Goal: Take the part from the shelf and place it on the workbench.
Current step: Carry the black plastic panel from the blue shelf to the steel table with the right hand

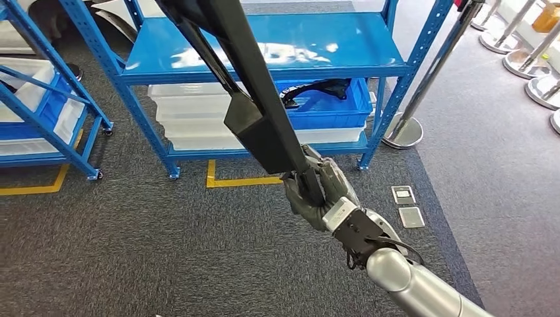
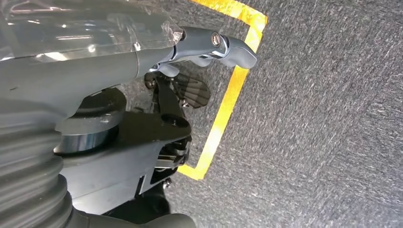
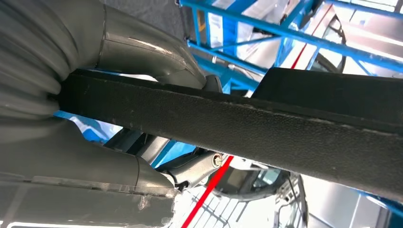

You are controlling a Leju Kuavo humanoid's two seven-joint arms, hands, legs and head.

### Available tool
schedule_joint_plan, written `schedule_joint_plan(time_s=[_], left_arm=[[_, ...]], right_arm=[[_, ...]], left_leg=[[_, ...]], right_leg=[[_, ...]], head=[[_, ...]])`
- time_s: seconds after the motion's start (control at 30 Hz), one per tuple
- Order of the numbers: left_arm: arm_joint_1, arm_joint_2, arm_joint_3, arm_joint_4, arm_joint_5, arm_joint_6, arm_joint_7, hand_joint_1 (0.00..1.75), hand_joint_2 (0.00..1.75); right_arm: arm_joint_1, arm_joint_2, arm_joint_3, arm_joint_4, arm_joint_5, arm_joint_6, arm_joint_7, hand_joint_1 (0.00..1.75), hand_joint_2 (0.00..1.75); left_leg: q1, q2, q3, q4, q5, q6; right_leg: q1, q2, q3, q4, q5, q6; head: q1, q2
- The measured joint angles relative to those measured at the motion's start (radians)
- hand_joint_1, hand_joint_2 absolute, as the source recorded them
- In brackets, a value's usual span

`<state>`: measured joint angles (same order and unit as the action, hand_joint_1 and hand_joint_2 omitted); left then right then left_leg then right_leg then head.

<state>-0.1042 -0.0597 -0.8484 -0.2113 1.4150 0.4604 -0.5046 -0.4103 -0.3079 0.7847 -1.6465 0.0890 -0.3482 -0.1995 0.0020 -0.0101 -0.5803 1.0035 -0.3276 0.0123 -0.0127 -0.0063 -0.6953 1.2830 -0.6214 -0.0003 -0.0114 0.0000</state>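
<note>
Right hand (image 1: 321, 191), lower centre of frame, grips long black part (image 1: 254, 99) at its lower end; part runs diagonally to top centre, crossing blue shelf (image 1: 277, 66). Left hand (image 2: 209, 47): fingers apart, holding nothing, over grey carpet (image 2: 323, 118).

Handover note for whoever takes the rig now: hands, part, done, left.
Right hand: grips the long black part near its lower end; the part slants up across the blue shelf.
Left hand: holds nothing, hangs over grey carpet by yellow floor tape.
Done: part is off the shelf and in hand.
Left: carry it to the workbench and set it down. A second dark part lies in the blue bin on the lower shelf level.
</note>
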Motion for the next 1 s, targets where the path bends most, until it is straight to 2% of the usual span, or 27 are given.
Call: schedule_joint_plan(time_s=[0.03,0.07,0.1,0.17,0.2,0.23,0.3,0.33,0.4,0.47,0.5,0.53,0.57,0.6,0.63,0.7,0.73,0.77,0.8,0.83,0.9,0.97,1.0], left_arm=[[0.0,0.0,0.0,0.0,0.0,0.0,0.002,0.0,1.75],[0.0,0.0,0.0,0.0,-0.001,0.0,0.004,0.0,1.75],[0.0,0.0,0.0,0.0,-0.002,0.0,0.005,0.0,1.75],[-0.001,0.0,0.0,0.0,-0.003,0.0,0.008,0.0,1.75],[-0.002,0.0,0.0,0.0,-0.003,0.0,0.008,0.0,1.75],[-0.002,0.0,0.0,0.0,-0.003,0.0,0.009,0.0,1.75],[-0.001,0.001,0.0,0.001,-0.003,0.0,0.009,0.0,1.75],[0.0,0.001,0.0,0.001,-0.003,0.0,0.009,0.0,1.75],[0.0,0.003,-0.001,0.002,-0.003,0.0,0.009,0.0,1.75],[0.0,0.003,-0.001,0.002,-0.004,0.0,0.009,0.0,1.75],[0.0,0.003,-0.001,0.002,-0.006,0.0,0.01,0.0,1.75],[0.0,0.003,-0.002,0.002,-0.008,-0.001,0.01,0.0,1.75],[0.001,0.003,-0.003,0.002,-0.011,-0.002,0.011,0.0,1.75],[0.001,0.004,-0.005,0.002,-0.014,-0.002,0.011,0.0,1.75],[0.001,0.004,-0.008,0.002,-0.016,-0.003,0.012,0.0,1.75],[-0.001,0.004,-0.013,0.002,-0.021,-0.004,0.012,0.0,1.75],[-0.001,0.005,-0.015,0.002,-0.024,-0.006,0.012,0.0,1.75],[0.0,0.005,-0.016,0.002,-0.027,-0.008,0.012,0.0,1.75],[0.001,0.005,-0.018,0.002,-0.03,-0.011,0.012,0.0,1.75],[0.002,0.005,-0.019,0.002,-0.033,-0.013,0.012,0.0,1.75],[0.001,0.006,-0.022,0.002,-0.034,-0.017,0.012,0.0,1.75],[0.0,0.006,-0.024,0.002,-0.035,-0.019,0.014,0.0,1.75],[0.0,0.007,-0.024,0.002,-0.035,-0.02,0.016,0.0,1.75]], right_arm=[[0.002,0.0,0.0,0.0,0.0,0.001,0.0,1.75,1.75],[0.004,0.0,0.0,0.0,0.001,0.001,0.001,1.75,1.75],[0.004,0.0,0.0,0.0,0.003,0.002,0.002,1.75,1.75],[0.005,0.0,0.0,0.0,0.005,0.004,0.003,1.75,1.75],[0.005,0.0,0.0,-0.001,0.006,0.004,0.003,1.75,1.75],[0.006,0.0,0.0,-0.001,0.006,0.004,0.004,1.75,1.75],[0.006,0.0,0.0,-0.002,0.006,0.004,0.004,1.75,1.75],[0.006,0.0,-0.001,-0.002,0.006,0.004,0.004,1.75,1.75],[0.005,0.002,-0.001,-0.003,0.006,0.004,0.004,1.75,1.75],[0.006,0.003,-0.001,-0.005,0.008,0.004,0.006,1.75,1.75],[0.007,0.003,-0.001,-0.005,0.01,0.004,0.008,1.75,1.75],[0.008,0.003,-0.001,-0.005,0.013,0.003,0.01,1.75,1.75],[0.009,0.003,-0.001,-0.005,0.017,0.001,0.013,1.75,1.75],[0.009,0.003,-0.001,-0.005,0.02,0.0,0.015,1.75,1.75],[0.009,0.003,-0.001,-0.006,0.023,-0.003,0.018,1.75,1.75],[0.01,0.002,-0.001,-0.009,0.03,-0.01,0.025,1.75,1.75],[0.011,0.002,-0.002,-0.011,0.034,-0.014,0.029,1.75,1.75],[0.013,0.002,-0.002,-0.013,0.038,-0.018,0.034,1.75,1.75],[0.015,0.002,-0.002,-0.015,0.042,-0.022,0.039,1.75,1.75],[0.017,0.001,-0.003,-0.018,0.045,-0.026,0.043,1.75,1.75],[0.021,-0.002,-0.005,-0.024,0.051,-0.031,0.048,1.75,1.75],[0.03,-0.004,-0.009,-0.028,0.054,-0.032,0.05,1.75,1.75],[0.035,-0.005,-0.01,-0.029,0.054,-0.032,0.05,1.75,1.75]], left_leg=[[0.0,-0.009,-0.003,0.003,0.0,0.0],[0.0,-0.019,-0.005,0.008,0.0,-0.001],[0.0,-0.029,-0.006,0.013,-0.001,-0.003],[0.0,-0.048,-0.013,0.026,-0.004,-0.01],[0.0,-0.056,-0.021,0.031,-0.004,-0.015],[0.001,-0.064,-0.029,0.035,-0.002,-0.02],[0.004,-0.082,-0.04,0.036,0.004,-0.032],[0.004,-0.081,-0.043,0.041,0.001,-0.038],[0.002,-0.053,-0.066,0.095,-0.036,-0.049],[0.006,-0.014,-0.119,0.219,-0.103,-0.06],[0.009,-0.005,-0.144,0.278,-0.126,-0.064],[0.011,0.0,-0.156,0.31,-0.133,-0.066],[0.012,0.003,-0.148,0.301,-0.12,-0.067],[0.012,0.009,-0.121,0.254,-0.092,-0.066],[0.011,0.023,-0.082,0.181,-0.058,-0.063],[0.003,0.058,-0.022,0.06,-0.019,-0.052],[-0.001,0.068,-0.012,0.033,-0.014,-0.046],[-0.005,0.066,-0.014,0.026,-0.015,-0.04],[-0.005,0.055,-0.016,0.024,-0.012,-0.033],[-0.003,0.046,-0.016,0.019,-0.008,-0.026],[0.001,0.027,-0.014,0.007,0.002,-0.011],[0.001,0.008,-0.016,0.004,0.009,-0.002],[0.001,-0.003,-0.017,0.004,0.009,0.0]], right_leg=[[-0.001,0.001,-0.009,0.022,0.003,0.001],[-0.002,0.003,0.001,0.002,0.026,0.001],[-0.003,0.009,0.03,-0.057,0.064,0.0],[-0.009,0.048,0.09,-0.186,0.116,-0.003],[-0.011,0.065,0.105,-0.224,0.126,-0.004],[-0.011,0.075,0.107,-0.237,0.122,-0.005],[-0.01,0.061,0.104,-0.243,0.124,-0.011],[-0.011,0.05,0.105,-0.247,0.127,-0.016],[-0.015,0.027,0.107,-0.256,0.133,-0.026],[-0.013,0.003,0.108,-0.257,0.134,-0.03],[-0.011,-0.01,0.108,-0.257,0.133,-0.031],[-0.01,-0.022,0.107,-0.257,0.133,-0.031],[-0.01,-0.034,0.108,-0.257,0.133,-0.031],[-0.01,-0.045,0.109,-0.257,0.133,-0.03],[-0.009,-0.054,0.111,-0.257,0.132,-0.029],[-0.005,-0.071,0.113,-0.256,0.13,-0.024],[-0.003,-0.079,0.114,-0.256,0.13,-0.02],[-0.001,-0.087,0.115,-0.258,0.13,-0.015],[-0.001,-0.096,0.118,-0.26,0.13,-0.01],[-0.003,-0.096,0.119,-0.259,0.127,-0.004],[-0.007,-0.059,0.105,-0.219,0.094,0.004],[-0.009,-0.011,0.051,-0.098,0.025,0.007],[-0.009,-0.001,0.02,-0.029,-0.003,0.008]], head=[[0.005,0.0],[0.01,0.0],[0.015,0.0],[0.022,0.0],[0.024,0.0],[0.023,0.0],[0.021,0.0],[0.02,0.0],[0.009,0.0],[-0.008,0.0],[-0.014,0.0],[-0.018,0.0],[-0.022,0.0],[-0.027,0.0],[-0.031,0.0],[-0.038,0.0],[-0.038,0.0],[-0.037,0.0],[-0.035,0.0],[-0.033,0.0],[-0.025,0.0],[-0.011,0.0],[-0.005,0.0]])
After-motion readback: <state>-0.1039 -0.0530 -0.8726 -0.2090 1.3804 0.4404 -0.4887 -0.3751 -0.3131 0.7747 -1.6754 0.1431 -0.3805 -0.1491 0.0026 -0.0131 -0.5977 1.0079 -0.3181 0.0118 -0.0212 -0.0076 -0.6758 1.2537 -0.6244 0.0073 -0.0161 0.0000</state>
